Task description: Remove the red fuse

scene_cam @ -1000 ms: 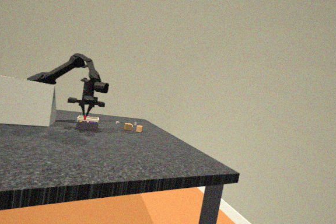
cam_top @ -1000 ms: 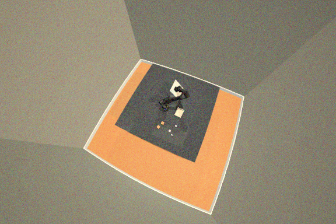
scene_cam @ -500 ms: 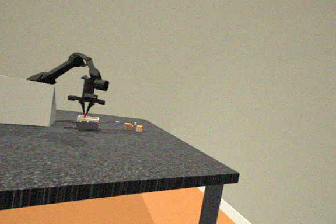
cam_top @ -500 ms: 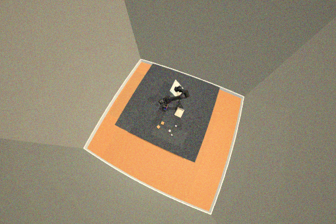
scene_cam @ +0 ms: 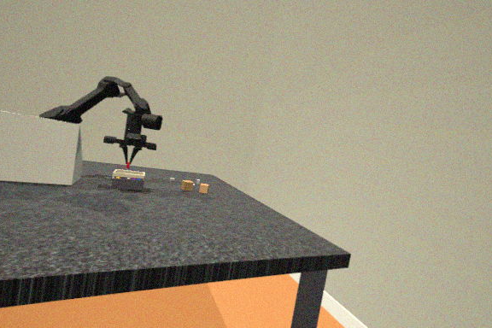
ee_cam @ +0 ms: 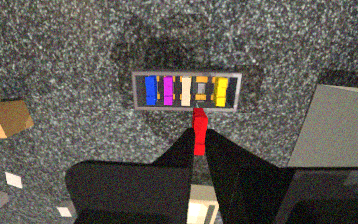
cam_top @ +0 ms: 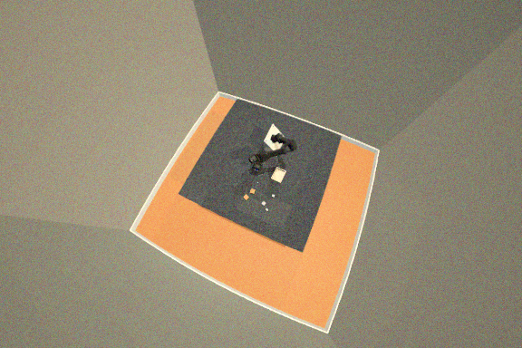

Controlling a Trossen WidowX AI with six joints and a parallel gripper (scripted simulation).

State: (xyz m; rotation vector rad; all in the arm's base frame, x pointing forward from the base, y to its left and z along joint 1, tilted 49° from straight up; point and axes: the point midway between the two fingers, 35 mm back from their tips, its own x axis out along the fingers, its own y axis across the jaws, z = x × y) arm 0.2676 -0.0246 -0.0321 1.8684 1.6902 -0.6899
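Note:
My gripper [ee_cam: 198,134] [scene_cam: 128,161] [cam_top: 256,169] is shut on the red fuse [ee_cam: 200,124] [scene_cam: 128,165] and holds it upright, clear above the fuse block [ee_cam: 186,107] [scene_cam: 129,184]. In the wrist view the block shows blue, magenta, cream and yellow fuses in place, with one empty slot [ee_cam: 201,90] between cream and yellow. The cream tray [cam_top: 278,174] [scene_cam: 129,173] stands right beside the block; in the wrist view only a cream patch of it [ee_cam: 202,207] shows between the finger bases.
The white pedestal [scene_cam: 32,147] [ee_cam: 325,127] of the arm stands close on one side. Two orange cubes [scene_cam: 187,185] [scene_cam: 203,188] and small white bits [scene_cam: 172,178] lie on the other side of the block on the dark table [scene_cam: 155,239].

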